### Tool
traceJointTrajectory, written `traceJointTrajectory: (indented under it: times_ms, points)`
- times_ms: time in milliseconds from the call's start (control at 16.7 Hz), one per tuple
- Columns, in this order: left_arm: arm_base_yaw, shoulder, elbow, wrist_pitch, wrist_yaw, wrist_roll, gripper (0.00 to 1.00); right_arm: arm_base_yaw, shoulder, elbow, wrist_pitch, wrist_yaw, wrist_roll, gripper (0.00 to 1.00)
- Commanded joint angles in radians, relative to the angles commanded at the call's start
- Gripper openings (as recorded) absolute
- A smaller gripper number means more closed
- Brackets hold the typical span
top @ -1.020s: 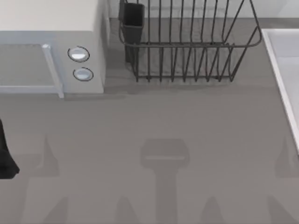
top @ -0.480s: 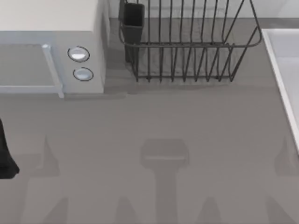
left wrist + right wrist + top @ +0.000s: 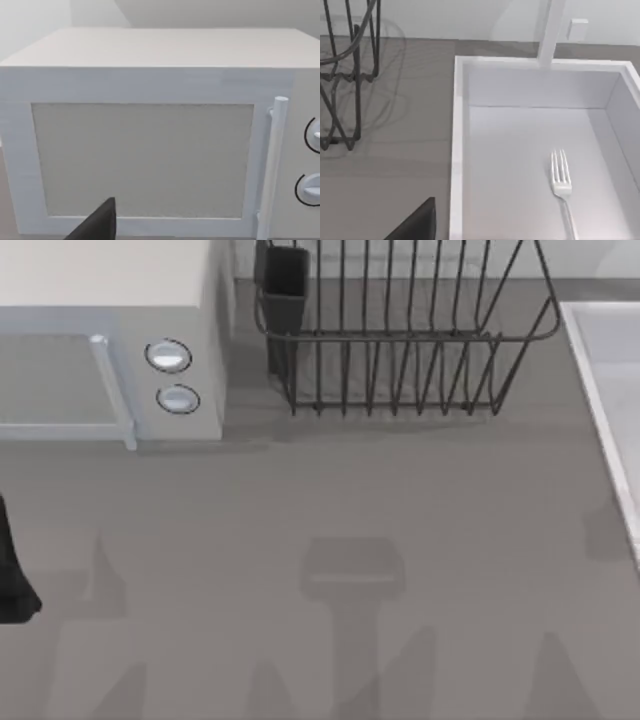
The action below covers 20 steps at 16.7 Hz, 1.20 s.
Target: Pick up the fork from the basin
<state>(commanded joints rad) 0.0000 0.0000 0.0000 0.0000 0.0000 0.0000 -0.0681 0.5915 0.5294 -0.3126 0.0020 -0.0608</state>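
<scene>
The fork [image 3: 562,186] lies flat on the floor of the basin [image 3: 458,150], tines toward the far wall and the handle running back toward my right wrist camera, with free floor on both sides. The basin is at the table's right edge [image 3: 600,390], so my right arm is the nearer one. Whether its gripper is open, I cannot tell. My left arm [image 3: 12,575] is parked at the left, facing the microwave [image 3: 150,150].

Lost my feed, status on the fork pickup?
Slim silver metal fork lying flat inside pale rectangular basin, untouched. Left arm parked at table's left edge. Nothing on the fork.
</scene>
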Motion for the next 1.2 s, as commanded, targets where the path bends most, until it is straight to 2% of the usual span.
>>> traceJointTrajectory:
  times_ms: [780, 1200]
  points:
    - [0.0, 0.0, 0.0, 0.0, 0.0, 0.0, 1.0, -0.149, 1.31, 1.172, -0.693, 0.003, -0.137, 1.0]
    - [0.0, 0.0, 0.0, 0.0, 0.0, 0.0, 1.0, -0.203, 1.797, 1.61, -0.952, 0.004, -0.189, 1.0]
